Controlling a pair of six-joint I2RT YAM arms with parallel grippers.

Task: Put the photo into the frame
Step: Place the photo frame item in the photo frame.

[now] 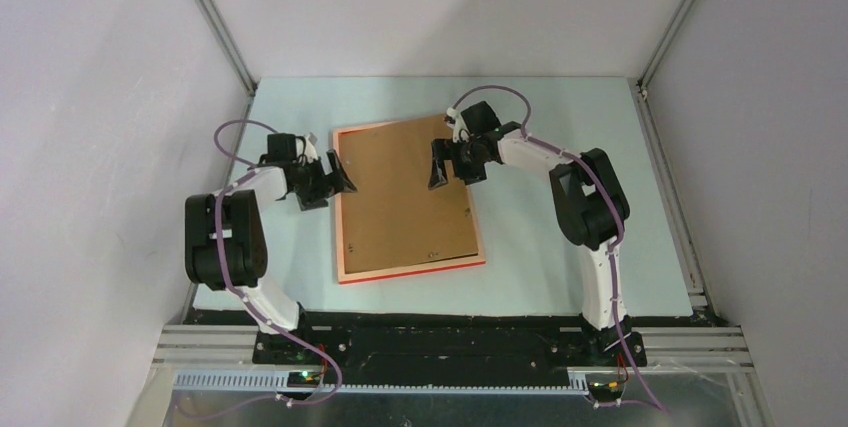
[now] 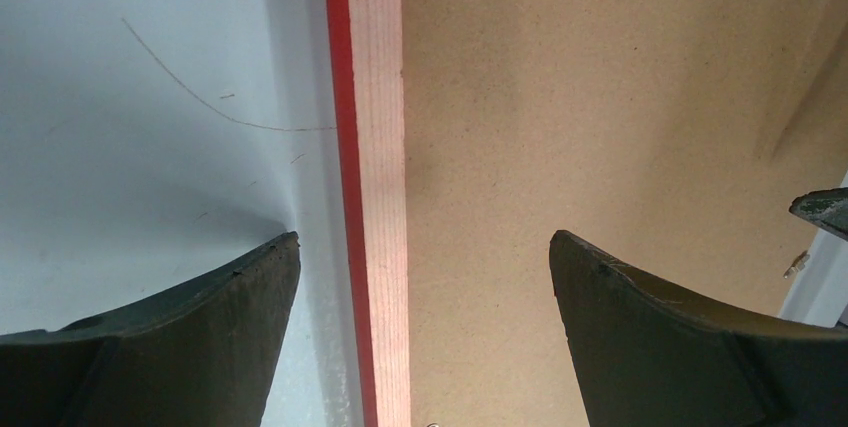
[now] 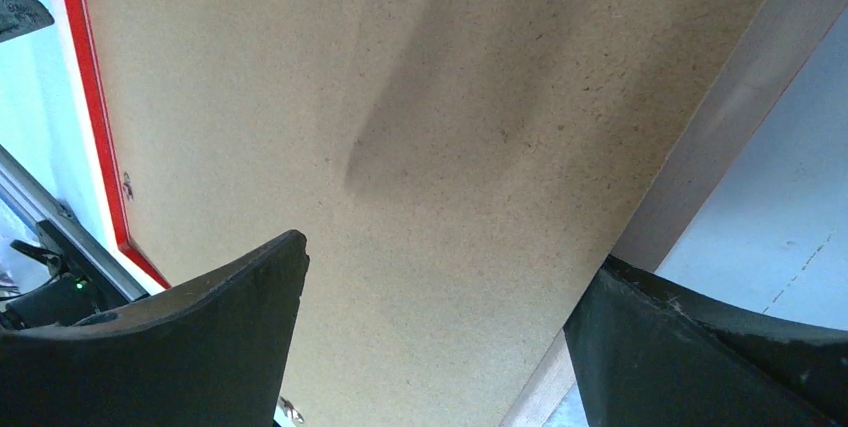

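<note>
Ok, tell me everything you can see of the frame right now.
The frame lies flat on the table, back up, slightly skewed: a thin pale wooden border with a red outer edge, filled by a brown board. The open left gripper straddles its left rail; the open right gripper hovers over the board. Neither grips it.

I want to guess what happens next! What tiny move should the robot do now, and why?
Probably lower the left gripper and close it on the frame along its left rail, to steady it. Its open jaws straddle that rail, one side over the table, the other over the brown backing board. The photo isn't in view; it may lie underneath.
</note>
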